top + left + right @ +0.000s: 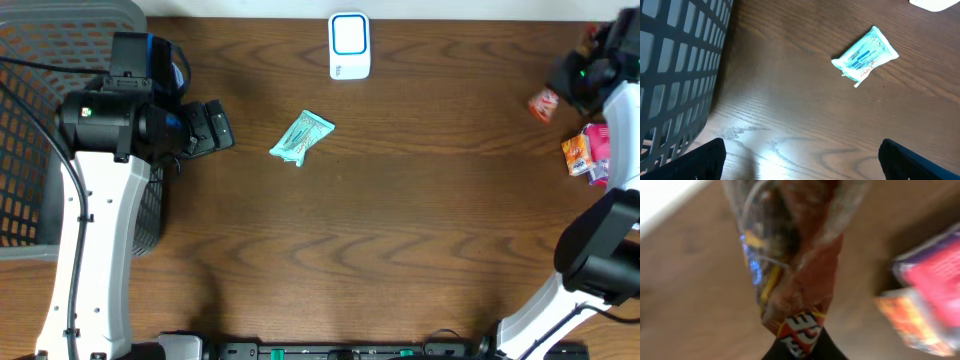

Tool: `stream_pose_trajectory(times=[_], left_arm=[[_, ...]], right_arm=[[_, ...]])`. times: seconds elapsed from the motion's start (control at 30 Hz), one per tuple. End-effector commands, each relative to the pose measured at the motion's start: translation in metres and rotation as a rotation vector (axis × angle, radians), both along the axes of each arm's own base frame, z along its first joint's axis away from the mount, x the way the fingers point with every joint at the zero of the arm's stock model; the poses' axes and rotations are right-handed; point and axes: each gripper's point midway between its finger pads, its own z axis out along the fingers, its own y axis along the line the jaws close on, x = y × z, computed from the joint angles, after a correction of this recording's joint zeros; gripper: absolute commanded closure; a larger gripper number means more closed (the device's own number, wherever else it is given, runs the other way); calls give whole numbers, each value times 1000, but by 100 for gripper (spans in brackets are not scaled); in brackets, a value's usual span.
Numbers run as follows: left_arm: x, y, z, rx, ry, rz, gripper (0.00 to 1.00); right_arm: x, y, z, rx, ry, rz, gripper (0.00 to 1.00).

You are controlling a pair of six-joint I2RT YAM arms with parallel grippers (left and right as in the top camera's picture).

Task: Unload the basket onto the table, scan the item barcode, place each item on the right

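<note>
A red-orange snack packet (pixel 795 275) hangs in my right gripper (pixel 802 349), its printed lower end pinched between the two dark fingers. The view is blurred. From overhead the same packet (pixel 545 103) is at the far right of the table, with the right gripper (pixel 566 88) on it. The white barcode scanner (pixel 349 46) stands at the back middle. A teal packet (pixel 302 137) lies flat at the table's centre, also visible as the teal packet (pixel 865 55) ahead of my left gripper (pixel 802 162). That gripper (pixel 215 125) is wide open and holds nothing.
A dark mesh basket (pixel 60 60) fills the left side, and its wall (pixel 675 65) is close beside the left gripper. An orange packet (pixel 574 155) and a pink packet (pixel 599 150) lie at the right edge, under the right arm.
</note>
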Motion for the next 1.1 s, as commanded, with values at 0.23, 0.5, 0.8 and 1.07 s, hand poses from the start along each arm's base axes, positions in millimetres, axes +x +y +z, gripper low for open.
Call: stream_pose_trajectory(times=[0.23, 0.5, 0.8, 1.07], left_arm=[[-1, 3, 1, 5, 0, 15, 2], [-1, 3, 1, 5, 0, 15, 2], [-1, 3, 1, 5, 0, 15, 2], [-1, 3, 1, 5, 0, 15, 2]], right_arm=[[-24, -41, -35, -66, 136, -83, 1], [2, 50, -30, 210, 43, 153, 1], [2, 206, -21, 419, 65, 491, 13], [-24, 346, -26, 466, 142, 672, 1]])
